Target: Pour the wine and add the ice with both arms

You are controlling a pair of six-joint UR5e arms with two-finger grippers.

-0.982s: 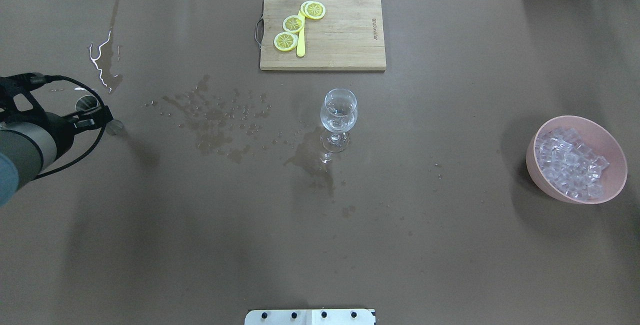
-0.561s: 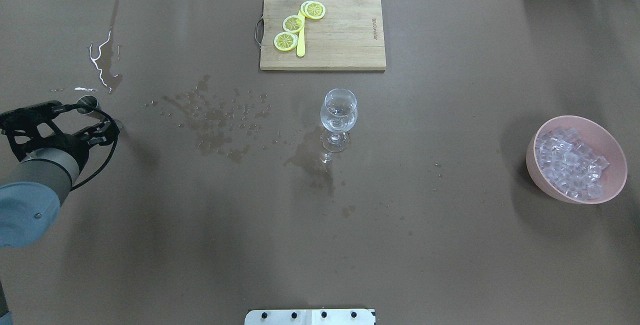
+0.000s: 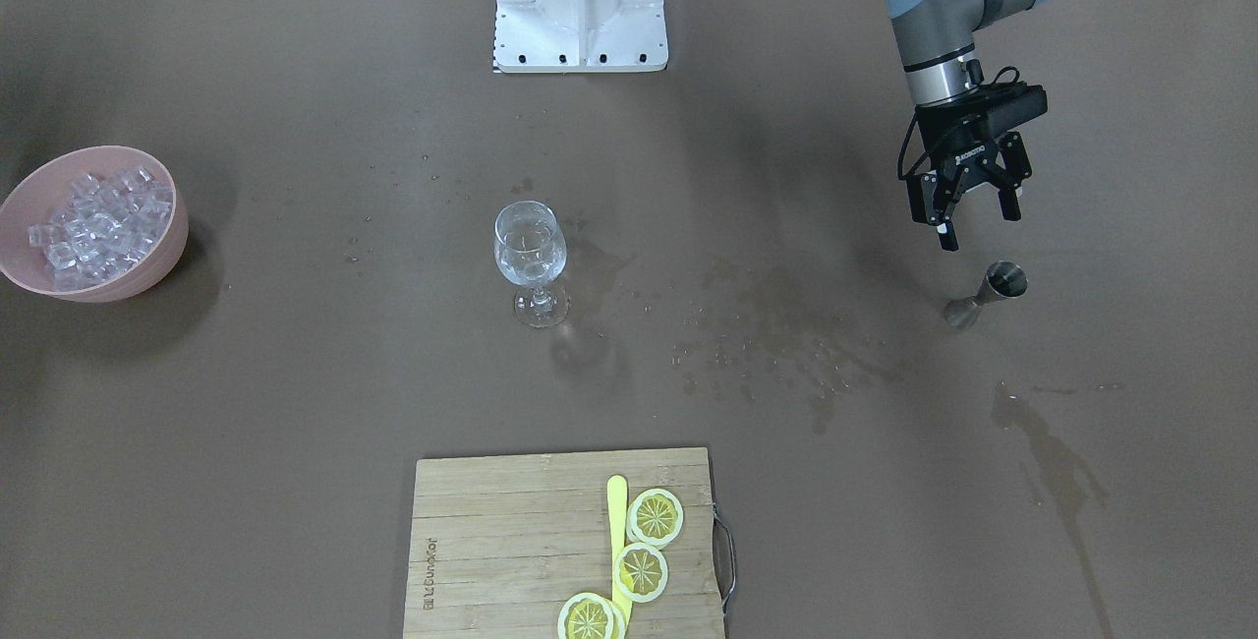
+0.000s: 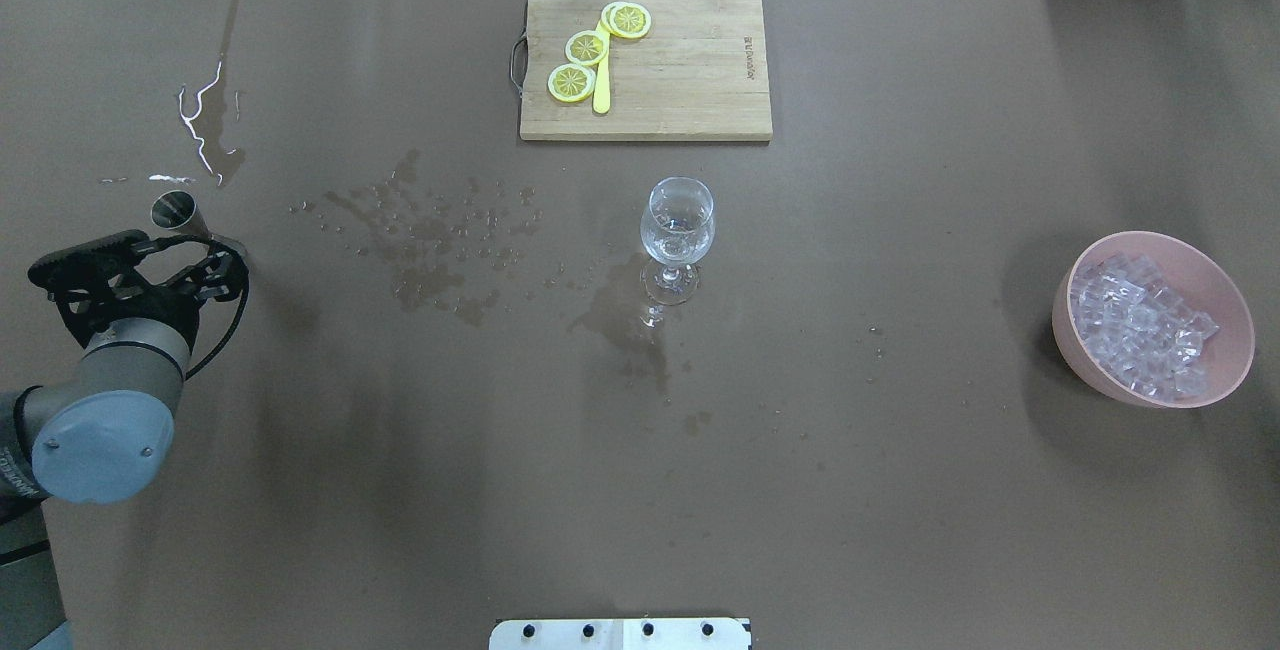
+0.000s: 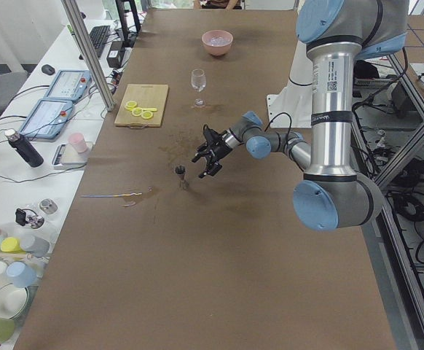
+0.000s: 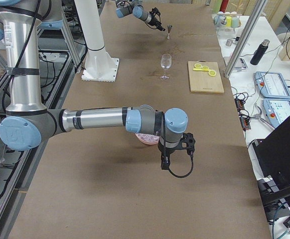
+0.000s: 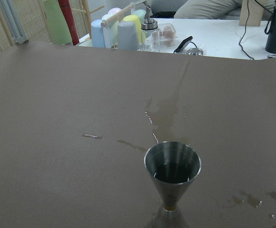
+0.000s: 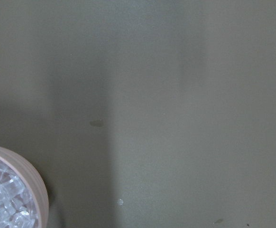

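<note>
A steel jigger (image 4: 178,210) stands upright at the table's left, free of any grip, with a little clear wine (image 7: 172,173) in its cup. My left gripper (image 3: 980,229) is open and empty, just to the robot's side of the jigger (image 3: 988,291) and apart from it. A clear wine glass (image 4: 678,225) stands mid-table. A pink bowl (image 4: 1070,340) at the right holds a heap of ice (image 4: 1140,325). My right gripper (image 6: 171,160) hangs by the bowl, open. Its wrist view shows the bowl's rim (image 8: 36,183).
A wooden cutting board (image 4: 690,80) with lemon slices (image 4: 586,48) and a yellow knife lies at the far middle. Wet stains and droplets (image 4: 430,240) spread between jigger and glass. The white pedestal (image 3: 580,0) stands at the robot's edge.
My left gripper has come down beside the jigger, still open. The jigger now stands uncovered. Glass and bowl have not moved.
</note>
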